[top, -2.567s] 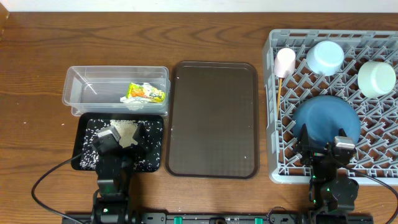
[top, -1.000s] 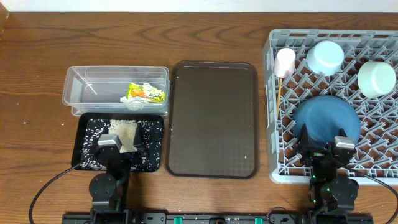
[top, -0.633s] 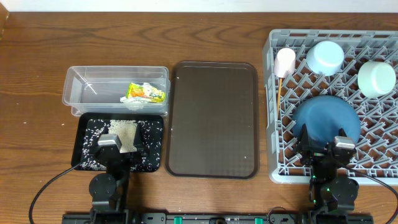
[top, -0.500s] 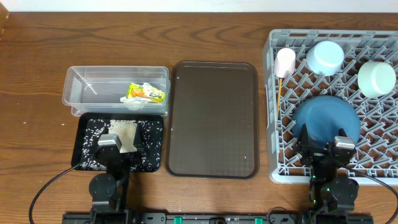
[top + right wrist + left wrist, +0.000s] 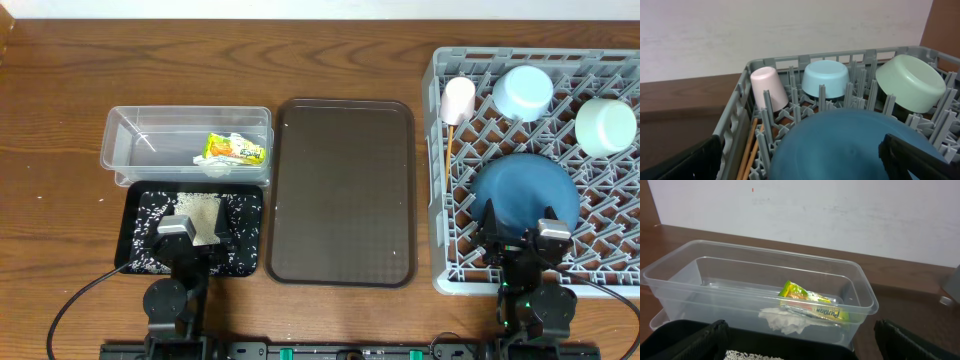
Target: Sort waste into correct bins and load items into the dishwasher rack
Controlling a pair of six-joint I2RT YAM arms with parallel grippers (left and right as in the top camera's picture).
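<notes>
Inside dishwasher rack (image 5: 436, 180) at the right edge: wooden chopsticks (image 5: 451, 145), long axis far-to-near, beside pink cup (image 5: 458, 98); light blue bowl (image 5: 524, 90), pale green bowl (image 5: 604, 127), dark blue bowl (image 5: 525, 195) upturned. Brown wood tabletop (image 5: 60, 100), white wall (image 5: 840, 210). In clear tub (image 5: 110, 140) toward left edge: snack wrapper (image 5: 236, 149), left-right, against tissue (image 5: 785, 322). On black tray (image 5: 122, 230): rice grains (image 5: 145, 250). Spread wide, holding nothing: left gripper (image 5: 801, 325), right gripper (image 5: 800, 142).
</notes>
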